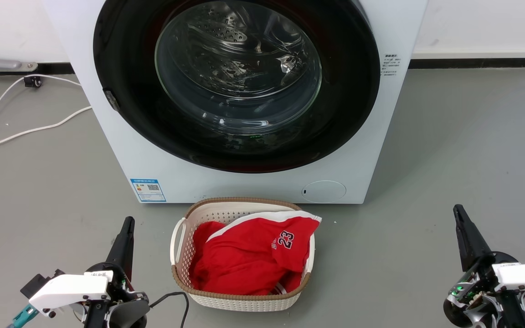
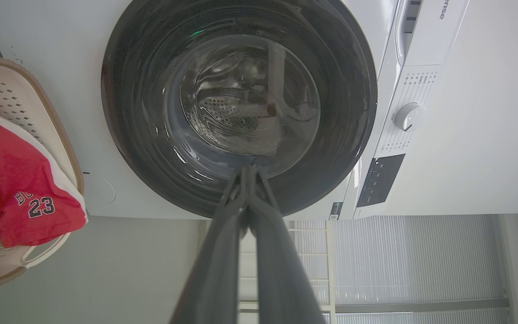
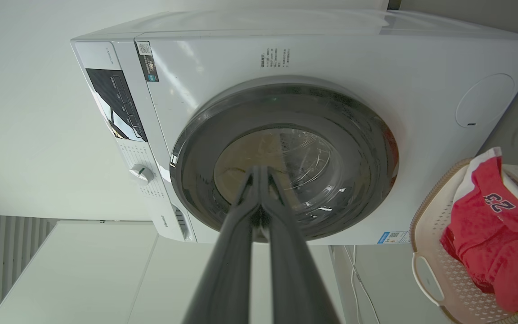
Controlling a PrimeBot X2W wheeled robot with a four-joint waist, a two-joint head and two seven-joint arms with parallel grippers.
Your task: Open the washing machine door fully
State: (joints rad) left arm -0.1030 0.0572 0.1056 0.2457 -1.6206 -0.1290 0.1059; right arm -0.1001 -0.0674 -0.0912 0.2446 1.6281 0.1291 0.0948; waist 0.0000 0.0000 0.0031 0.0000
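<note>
From the head view, the washing machine door (image 1: 236, 82) sits shut and flush against the front of the white washing machine (image 1: 372, 150). Its glossy black rim is nearly machine-wide around a bulging clear glass bowl. A small notch (image 1: 110, 99) breaks the rim on the robot's left side, and it is probably the finger recess. A laundry basket (image 1: 178, 237) holding a red jersey (image 1: 253, 255) stands on the floor (image 1: 449, 150) just before the machine, below a round white cap (image 1: 324, 191). The left pincer (image 1: 127, 228) and right pincer (image 1: 459, 214) hang low at either side, well apart from the door, and each is seen edge-on. In the left wrist view the two dark fingers (image 2: 223, 252) meet at their tips, pressed together on nothing, and they point at the lower part of the glass. The basket lies off to one side and a control dial (image 2: 408, 116) to the other. In the right wrist view this arm's fingers (image 3: 286, 252) are likewise closed tip to tip and empty, aimed at the bowl. The door looks rigid and fairly heavy on its hinge, and its latch is likely to need a firm tug. The polished rim would be slippery and the glass offers no purchase, so the best hold is to hook a finger into the notch, then swing the door wide, clear of the basket.
</note>
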